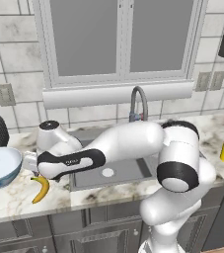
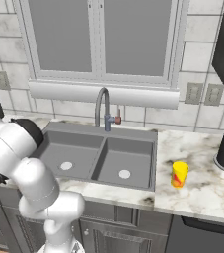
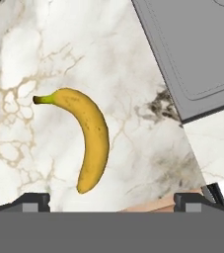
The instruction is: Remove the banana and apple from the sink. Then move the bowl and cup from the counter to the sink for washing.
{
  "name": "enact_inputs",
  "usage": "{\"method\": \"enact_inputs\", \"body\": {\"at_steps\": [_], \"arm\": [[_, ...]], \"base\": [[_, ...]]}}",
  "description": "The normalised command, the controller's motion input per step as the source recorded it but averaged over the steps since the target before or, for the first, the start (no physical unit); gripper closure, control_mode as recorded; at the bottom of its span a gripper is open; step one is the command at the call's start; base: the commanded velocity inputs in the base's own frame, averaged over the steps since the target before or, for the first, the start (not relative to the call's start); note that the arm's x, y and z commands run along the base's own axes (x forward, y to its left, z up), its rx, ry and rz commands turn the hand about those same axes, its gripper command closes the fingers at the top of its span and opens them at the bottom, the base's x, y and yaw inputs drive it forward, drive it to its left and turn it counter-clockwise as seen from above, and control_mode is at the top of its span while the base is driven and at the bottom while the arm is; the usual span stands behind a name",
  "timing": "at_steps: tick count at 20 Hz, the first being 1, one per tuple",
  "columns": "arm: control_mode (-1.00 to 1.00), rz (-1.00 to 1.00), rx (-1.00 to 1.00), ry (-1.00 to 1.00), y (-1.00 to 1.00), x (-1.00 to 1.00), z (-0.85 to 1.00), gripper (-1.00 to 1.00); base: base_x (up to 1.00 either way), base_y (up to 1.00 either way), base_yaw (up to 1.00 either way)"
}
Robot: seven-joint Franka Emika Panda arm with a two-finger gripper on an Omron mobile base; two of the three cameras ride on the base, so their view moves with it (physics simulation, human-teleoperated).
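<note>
Banana [image 3: 90,139]: lying flat on the counter [image 3: 44,49], just beside the sink [image 3: 197,54]
Gripper [image 3: 111,201]: spread wide above it, holding nothing
Handling: light, soft, bruisable (take its thick middle)

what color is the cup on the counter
Yellow with a red-orange mark; the cup shows best in the right base view.

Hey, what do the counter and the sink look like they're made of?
The counter looks like polished white marble, judging by its grey-brown veining, though it may be an imitation. The sink looks like matte dark grey composite or coated metal: flat, even colour with no shine.
</note>
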Motion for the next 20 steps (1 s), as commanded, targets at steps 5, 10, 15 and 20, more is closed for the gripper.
{"method": "enact_inputs", "body": {"at_steps": [5,10,15,20], "arm": [[-1.0,0.0,0.0,0.0,0.0,-0.06,0.29,-1.0],[-1.0,0.0,0.0,-0.01,0.0,-0.03,0.26,-1.0],[-1.0,0.0,0.0,-0.03,0.0,0.0,0.21,-1.0],[-1.0,0.0,0.0,-0.06,0.0,0.0,0.16,-1.0]], "base": [[0.0,0.0,0.0],[0.0,0.0,0.0],[0.0,0.0,0.0],[0.0,0.0,0.0]]}}
